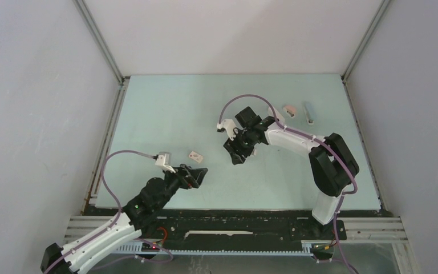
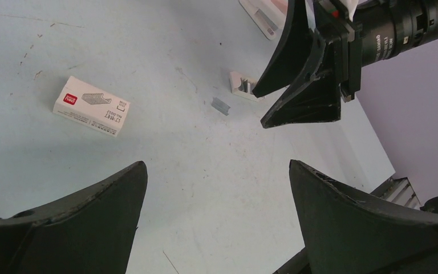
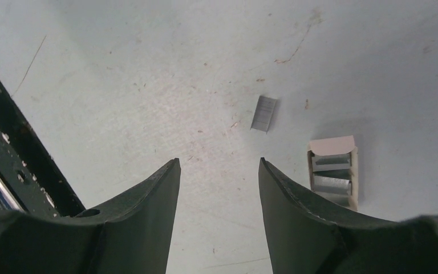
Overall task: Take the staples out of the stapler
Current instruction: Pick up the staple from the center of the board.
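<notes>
A short dark-grey strip of staples (image 3: 264, 113) lies loose on the pale table, just beyond my right gripper's fingertips; the same staples (image 2: 220, 105) show in the left wrist view. My right gripper (image 3: 218, 161) hovers open over bare table and holds nothing; it sits mid-table (image 1: 236, 155). My left gripper (image 2: 217, 162) is wide open and empty, raised above the table at the front (image 1: 198, 174). What looks like the stapler (image 1: 290, 110), pale pink and white, lies at the back right, far from both grippers; only its edge (image 2: 265, 14) shows in the left wrist view.
An open card tray of staple strips (image 3: 332, 171) sits right of my right fingers. A closed white staple box (image 2: 91, 105) with a red mark lies between the arms (image 1: 195, 156). A slim blue-grey object (image 1: 309, 112) lies beside the stapler. Grey walls enclose the table.
</notes>
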{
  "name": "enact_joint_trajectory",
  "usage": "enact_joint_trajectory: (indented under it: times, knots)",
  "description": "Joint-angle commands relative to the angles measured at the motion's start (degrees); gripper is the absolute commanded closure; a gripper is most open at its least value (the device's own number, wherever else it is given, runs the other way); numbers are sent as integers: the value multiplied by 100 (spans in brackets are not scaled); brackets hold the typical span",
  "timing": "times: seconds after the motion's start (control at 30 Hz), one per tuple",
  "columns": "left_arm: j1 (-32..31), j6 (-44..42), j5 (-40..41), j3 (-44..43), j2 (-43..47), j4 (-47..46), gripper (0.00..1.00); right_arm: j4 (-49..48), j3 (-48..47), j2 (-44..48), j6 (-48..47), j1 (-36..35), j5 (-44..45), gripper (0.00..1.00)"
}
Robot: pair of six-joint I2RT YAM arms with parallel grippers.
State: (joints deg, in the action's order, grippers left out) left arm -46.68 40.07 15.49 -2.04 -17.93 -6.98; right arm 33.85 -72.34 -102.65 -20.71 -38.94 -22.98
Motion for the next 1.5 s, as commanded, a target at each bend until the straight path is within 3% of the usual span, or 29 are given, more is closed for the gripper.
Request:
enact_joint_trajectory:
  times: [0.0,0.43,1.47]
  knots:
    - [37,27,154,-17,-272,-319,0,-477,-137,-8,526,-52,257,38]
    - [39,218,168,74,-286,-385,0,-750,-62,-159,1014,-34,345,38]
    - [36,611,203,542,-198,-650,0,-739,-61,-405,1007,-74,442,40]
